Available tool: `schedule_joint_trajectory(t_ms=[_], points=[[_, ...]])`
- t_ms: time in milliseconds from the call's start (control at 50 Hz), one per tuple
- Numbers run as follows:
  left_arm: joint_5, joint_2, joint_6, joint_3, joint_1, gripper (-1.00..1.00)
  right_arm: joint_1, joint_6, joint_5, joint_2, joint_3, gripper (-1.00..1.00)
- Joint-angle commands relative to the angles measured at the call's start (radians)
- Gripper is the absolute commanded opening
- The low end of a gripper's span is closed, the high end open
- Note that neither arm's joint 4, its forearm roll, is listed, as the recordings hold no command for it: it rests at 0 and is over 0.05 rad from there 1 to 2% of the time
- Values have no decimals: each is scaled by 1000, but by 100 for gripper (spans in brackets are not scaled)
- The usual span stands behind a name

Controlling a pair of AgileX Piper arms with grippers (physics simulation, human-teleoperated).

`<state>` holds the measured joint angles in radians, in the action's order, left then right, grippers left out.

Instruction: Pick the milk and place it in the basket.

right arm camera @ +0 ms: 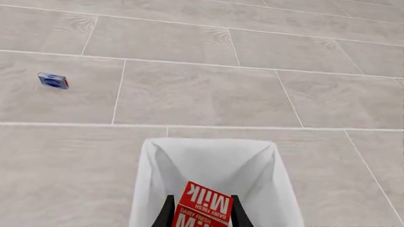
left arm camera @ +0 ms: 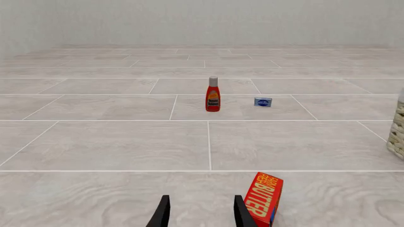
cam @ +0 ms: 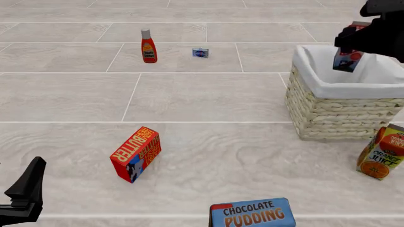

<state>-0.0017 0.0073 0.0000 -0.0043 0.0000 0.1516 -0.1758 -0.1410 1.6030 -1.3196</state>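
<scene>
The milk (cam: 347, 60), a narrow red carton with white lettering, hangs tilted over the open top of the basket (cam: 338, 111), a large cream wicker basket with a white liner. My right gripper (cam: 349, 46) is shut on the milk's upper part. In the right wrist view the milk (right arm camera: 203, 207) sits between the two fingers, with the basket's white liner (right arm camera: 215, 158) directly beyond it. My left gripper (cam: 33, 172) hovers low at the near left. Its fingers (left arm camera: 162, 213) stand open with nothing between them.
A red butter box (cam: 136, 153) stands tilted on the floor, just beside the left gripper's finger (left arm camera: 243, 213) in the wrist view. A ketchup bottle (cam: 148, 46) and a small blue box (cam: 200, 52) stand farther back. An orange juice carton (cam: 382, 153) leans by the basket. A chocolate pudding box (cam: 252, 213) lies nearest.
</scene>
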Motion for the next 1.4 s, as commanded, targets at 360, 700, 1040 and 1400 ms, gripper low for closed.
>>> schedule_joint_trajectory(t_ms=[360, 700, 1040, 1400], points=[[0, 0, 0, 0, 0, 100, 16, 7, 0, 91, -57, -100], [0, 0, 0, 0, 0, 100, 28, -4, 18, 130, -40, -100], [0, 0, 0, 0, 0, 100, 36, -3, 39, 174, -30, -100], [0, 0, 0, 0, 0, 100, 46, -6, 53, 220, -34, -100]])
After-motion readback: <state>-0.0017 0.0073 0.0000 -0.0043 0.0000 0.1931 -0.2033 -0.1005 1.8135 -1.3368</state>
